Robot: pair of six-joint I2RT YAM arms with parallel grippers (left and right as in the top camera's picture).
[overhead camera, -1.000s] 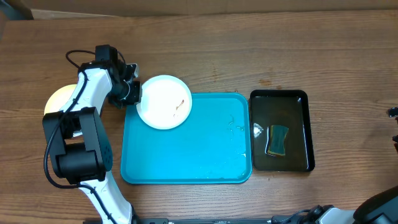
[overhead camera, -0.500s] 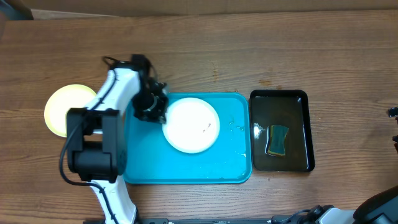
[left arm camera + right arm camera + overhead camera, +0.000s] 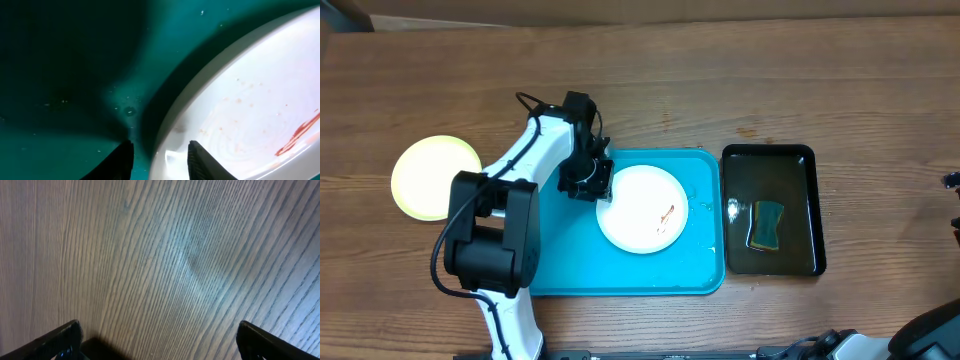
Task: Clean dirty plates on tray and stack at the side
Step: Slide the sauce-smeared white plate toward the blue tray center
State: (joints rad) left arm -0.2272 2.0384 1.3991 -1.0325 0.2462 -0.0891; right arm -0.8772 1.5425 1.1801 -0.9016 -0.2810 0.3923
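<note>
A white plate [image 3: 642, 208] with a reddish-brown smear lies in the middle of the turquoise tray [image 3: 560, 270]. My left gripper [image 3: 592, 182] is partly open around the plate's left rim. In the left wrist view the rim [image 3: 210, 95] runs between my two fingers [image 3: 161, 161], above the tray floor [image 3: 65, 90]. A pale yellow plate [image 3: 435, 177] lies on the table to the left of the tray. No second white plate is in view. My right gripper [image 3: 160, 345] is open and empty over bare wood.
A black tray [image 3: 772, 160] holding water and a green-yellow sponge [image 3: 766, 225] stands right of the turquoise tray. Part of the right arm [image 3: 952, 182] shows at the far right edge. Water droplets lie on the turquoise tray near its right rim.
My left gripper has moved to the right with the white plate, from the tray's upper left corner to its middle. The yellow plate is now mostly uncovered. The right arm has not moved.
</note>
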